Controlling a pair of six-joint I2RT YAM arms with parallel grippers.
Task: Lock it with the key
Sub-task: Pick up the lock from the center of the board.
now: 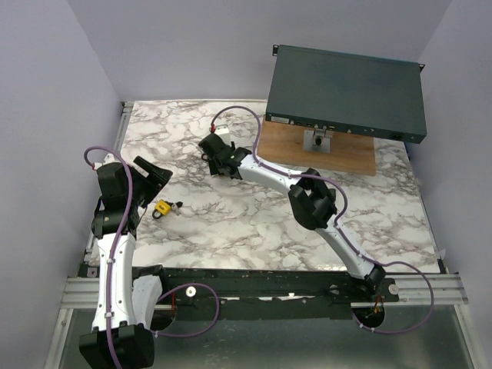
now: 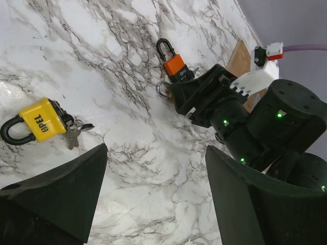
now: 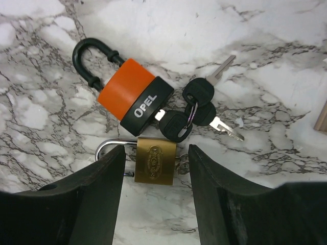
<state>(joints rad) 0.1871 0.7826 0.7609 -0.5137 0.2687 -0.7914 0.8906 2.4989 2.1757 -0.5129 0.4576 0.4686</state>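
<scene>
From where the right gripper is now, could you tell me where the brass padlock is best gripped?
Probably the body of the brass padlock, from straight above, pinching its two side edges. It lies flat on the marble table, and the open fingers of the right gripper straddle it. Avoid the thin shackle, which offers little to pinch.

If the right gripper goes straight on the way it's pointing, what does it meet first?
Probably the brass padlock, lying between the right gripper's open fingers; the orange padlock is just beyond. Height is unclear.
</scene>
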